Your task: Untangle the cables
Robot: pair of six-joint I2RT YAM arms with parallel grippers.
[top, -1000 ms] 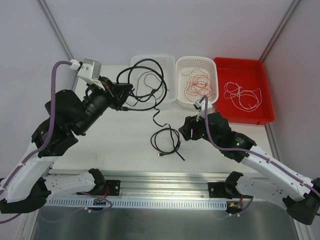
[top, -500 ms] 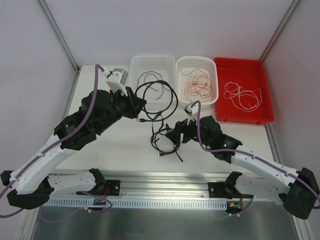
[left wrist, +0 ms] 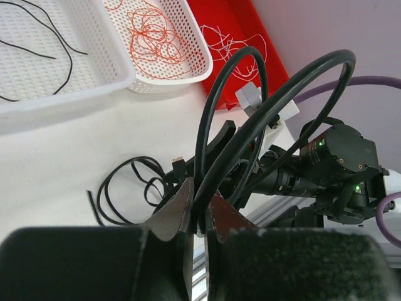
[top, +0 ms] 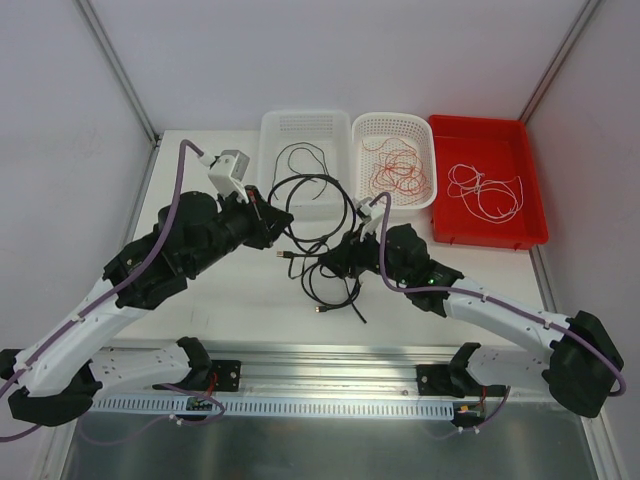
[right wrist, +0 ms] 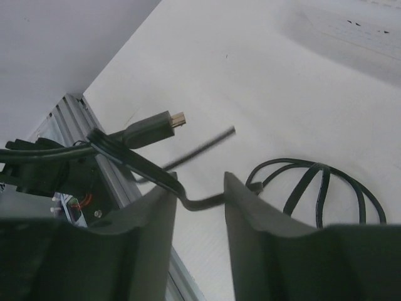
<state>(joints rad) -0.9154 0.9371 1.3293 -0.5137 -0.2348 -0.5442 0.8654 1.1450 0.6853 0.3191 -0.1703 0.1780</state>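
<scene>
My left gripper (top: 272,216) is shut on a thick black cable (top: 312,206), which rises in big loops from its fingertips (left wrist: 185,199). The rest of that cable lies as a coil (top: 330,284) on the table, with its plug (right wrist: 153,128) hanging just above. My right gripper (top: 336,258) stands open well above the coil, and one black strand (right wrist: 202,202) crosses the gap between its fingers. A thin black cable (top: 305,160) lies in the left white basket. Orange-red cables (top: 400,170) fill the middle basket, and white cables (top: 485,190) lie in the red tray.
Along the back of the table stand the left white basket (top: 275,125), the middle white basket (top: 362,125) and the red tray (top: 535,215). An aluminium rail (top: 320,352) runs along the near edge between the arm bases.
The left arm has come down and to the right with the black cable loops. The right gripper has moved left above the coil and narrowed around a strand.
</scene>
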